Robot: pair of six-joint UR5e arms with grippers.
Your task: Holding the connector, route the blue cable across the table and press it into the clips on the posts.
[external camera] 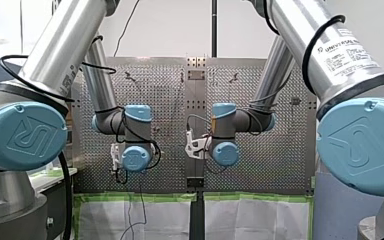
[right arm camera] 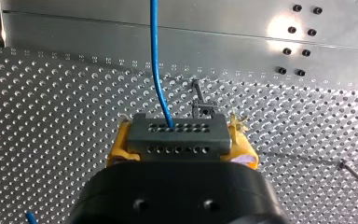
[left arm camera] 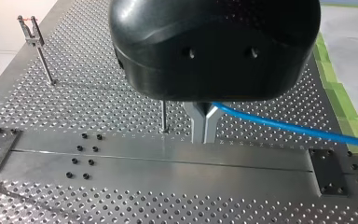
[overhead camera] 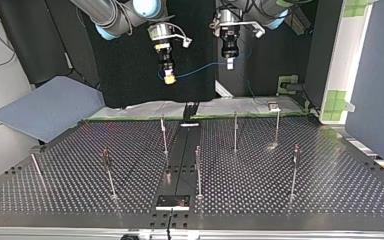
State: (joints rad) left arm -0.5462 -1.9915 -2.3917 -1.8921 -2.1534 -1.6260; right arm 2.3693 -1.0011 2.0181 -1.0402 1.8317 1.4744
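Observation:
In the right wrist view, the yellow pads (right arm camera: 244, 154) of my right gripper (right arm camera: 179, 137) are shut on a dark grey connector (right arm camera: 177, 140). The blue cable (right arm camera: 156, 60) leaves the connector and runs ahead over the table. In the left wrist view, my left gripper (left arm camera: 204, 135) has its metal fingers (left arm camera: 196, 123) shut on the blue cable (left arm camera: 284, 126), which trails off to one side. In the top view both grippers hang above the table's far edge. My right gripper (overhead camera: 169, 77) is left of my left gripper (overhead camera: 229, 64), with the blue cable (overhead camera: 200, 66) sagging between them. Several thin posts (overhead camera: 235, 131) stand on the table.
A post with a clip (left arm camera: 30, 30) and a nearer post (left arm camera: 163, 116) stand below my left gripper. A smooth metal strip (overhead camera: 180, 150) runs down the perforated table's middle to a dark plate (overhead camera: 172, 201). A grey-blue sheet (overhead camera: 50, 107) lies at the top view's left.

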